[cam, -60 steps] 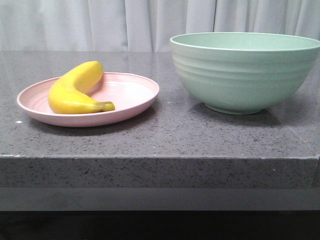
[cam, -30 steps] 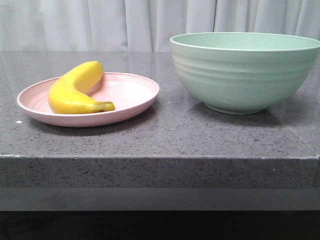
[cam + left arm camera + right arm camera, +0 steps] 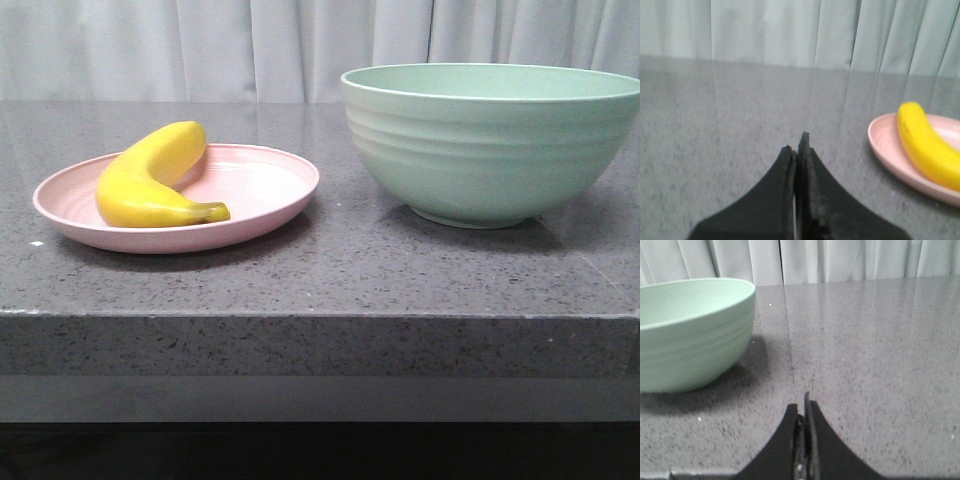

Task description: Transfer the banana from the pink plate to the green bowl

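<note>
The yellow banana (image 3: pixel 150 178) lies on the left half of the pink plate (image 3: pixel 260 190), at the left of the grey counter. The mint-green bowl (image 3: pixel 490 140) stands to the right of the plate and looks empty from this angle. Neither gripper shows in the front view. In the left wrist view my left gripper (image 3: pixel 797 147) is shut and empty over bare counter, with the plate (image 3: pixel 885 145) and the banana (image 3: pixel 925 142) off to one side. In the right wrist view my right gripper (image 3: pixel 803 407) is shut and empty, apart from the bowl (image 3: pixel 690 330).
The grey speckled counter (image 3: pixel 330 270) has a front edge close to the camera. A pale curtain (image 3: pixel 300 45) hangs behind the counter. A strip of bare counter lies between plate and bowl.
</note>
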You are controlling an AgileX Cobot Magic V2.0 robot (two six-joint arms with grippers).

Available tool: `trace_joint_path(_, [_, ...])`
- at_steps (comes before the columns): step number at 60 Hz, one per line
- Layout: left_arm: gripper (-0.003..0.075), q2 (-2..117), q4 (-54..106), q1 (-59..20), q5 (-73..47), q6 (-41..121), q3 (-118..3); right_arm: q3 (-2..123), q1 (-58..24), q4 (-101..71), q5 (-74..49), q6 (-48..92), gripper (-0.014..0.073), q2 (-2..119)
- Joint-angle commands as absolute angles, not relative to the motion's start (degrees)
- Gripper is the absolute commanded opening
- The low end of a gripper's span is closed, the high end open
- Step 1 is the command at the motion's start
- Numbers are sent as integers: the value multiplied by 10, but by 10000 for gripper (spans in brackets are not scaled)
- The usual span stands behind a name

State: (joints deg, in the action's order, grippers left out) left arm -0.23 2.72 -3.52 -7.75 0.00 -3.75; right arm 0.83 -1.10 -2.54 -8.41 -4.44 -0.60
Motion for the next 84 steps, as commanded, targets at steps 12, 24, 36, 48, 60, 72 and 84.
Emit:
trace_joint_path(12, [-20, 107, -16, -35, -88, -4, -242, 229, -7, -19, -130, -43, -60, 74])
trace_joint_path(24, [-20, 199, -14, -35, -86, -4, -291, 314, -7, -19, -168, -43, -60, 177])
trace_joint_path(36, [56, 204, -14, -35, -76, -4, -291, 315, -7, -19, -173, -43, 14, 198])
trace_joint_path(48, [624, 204, -3, -35, -79, -5, -291, 315, -7, -19, -172, -43, 478, 198])
trace_joint_path(60, [655, 204, 13, -35, -79, -5, -291, 315, -7, -19, -172, -43, 612, 198])
trace_joint_path(72, [591, 263, 48, -56, -132, -5, -323, 315, -7, -20, -173, -43, 612, 198])
trace_joint_path(84, [563, 392, 47, -127, -189, 3, -397, 315, -7, -20, -173, -43, 612, 198])
